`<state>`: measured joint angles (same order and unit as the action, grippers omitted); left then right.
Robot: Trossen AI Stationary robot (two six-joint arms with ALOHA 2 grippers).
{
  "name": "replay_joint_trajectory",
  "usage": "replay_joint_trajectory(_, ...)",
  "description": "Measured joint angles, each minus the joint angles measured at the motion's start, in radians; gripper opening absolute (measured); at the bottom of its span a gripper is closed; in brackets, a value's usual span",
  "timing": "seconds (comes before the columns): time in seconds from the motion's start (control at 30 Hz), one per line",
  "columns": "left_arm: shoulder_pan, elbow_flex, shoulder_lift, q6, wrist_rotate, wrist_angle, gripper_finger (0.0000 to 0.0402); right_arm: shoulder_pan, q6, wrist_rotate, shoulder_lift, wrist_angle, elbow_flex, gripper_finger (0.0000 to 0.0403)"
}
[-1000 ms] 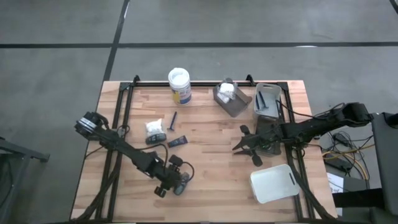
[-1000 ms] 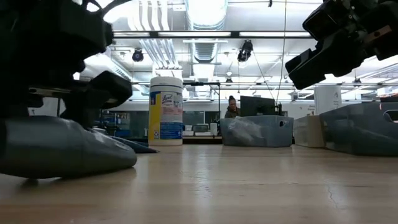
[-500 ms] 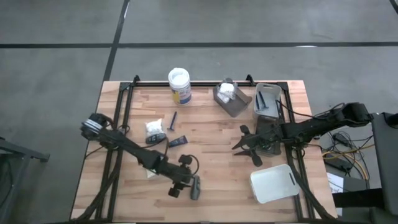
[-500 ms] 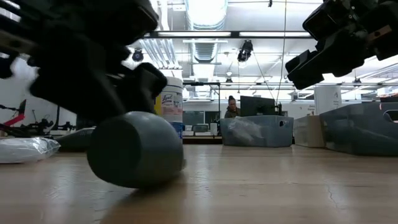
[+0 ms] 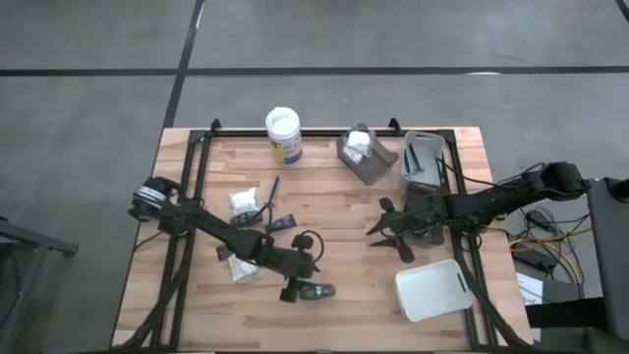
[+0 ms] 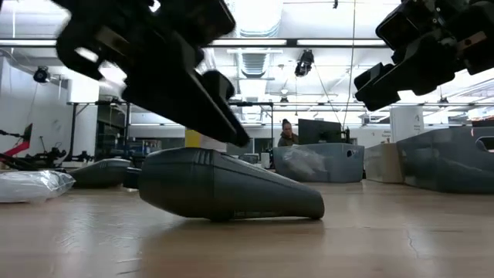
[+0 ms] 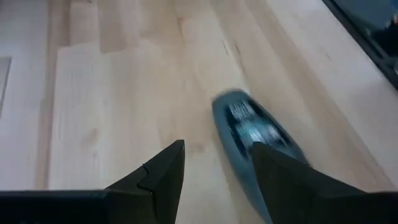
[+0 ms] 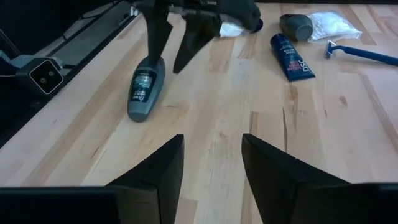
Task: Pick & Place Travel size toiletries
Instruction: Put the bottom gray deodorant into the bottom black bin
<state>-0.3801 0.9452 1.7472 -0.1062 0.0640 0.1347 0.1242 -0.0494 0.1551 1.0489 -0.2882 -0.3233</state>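
High view, left arm: we saw the left gripper (image 5: 295, 282) low over the front middle of the light wooden plank table (image 5: 344, 211), its jaws apart, just beside a dark grey oval bottle (image 5: 317, 290) that lay flat on the boards.
High view, right arm: we saw the right gripper (image 5: 385, 233) held above the right half of the table, its jaws spread with nothing between them.
High view, other toiletries: we noted a white puffy packet (image 5: 242, 203) left of centre, a second white packet (image 5: 239, 265) nearer the front, a thin blue stick (image 5: 272, 190) and a small dark tube (image 5: 281, 223) close by.
High view, containers: we noted a white-lidded jar with a blue and yellow label (image 5: 284, 135) at the back edge, a grey tray (image 5: 366, 155) with white items in it, a second grey tray (image 5: 423, 159) to its right, and a white rectangular tray (image 5: 429, 289) at the front right.
Low view: we saw the grey bottle on its side on the wood, dark gripper parts just above it; whether they touched it we could not tell.
Left wrist view: we saw the two dark fingers (image 7: 163, 176) apart, the bottle lying just beyond one of them, not clamped.
Right wrist view: we saw that arm's fingers (image 8: 160, 169) apart over bare boards, the bottle well ahead under the left gripper.
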Motion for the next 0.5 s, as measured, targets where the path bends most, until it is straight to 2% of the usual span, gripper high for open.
replay_joint_trajectory(0.13, -0.030, 0.008, -0.052, 0.000, -0.029, -0.092, 0.0193, 0.000, 0.000, 0.000, 0.000, -0.001, 0.000, 0.0167)
replay_joint_trajectory(0.37, -0.126, 0.001, -0.064, 0.126, -0.189, -0.092, 0.0193, 0.000, 0.000, 0.000, 0.000, 0.000, 0.000, 0.0176)
replay_joint_trajectory(0.5, -0.154, 0.001, -0.054, 0.149, -0.205, -0.074, 0.0193, 0.000, 0.000, 0.000, 0.000, 0.000, 0.000, 0.0180)
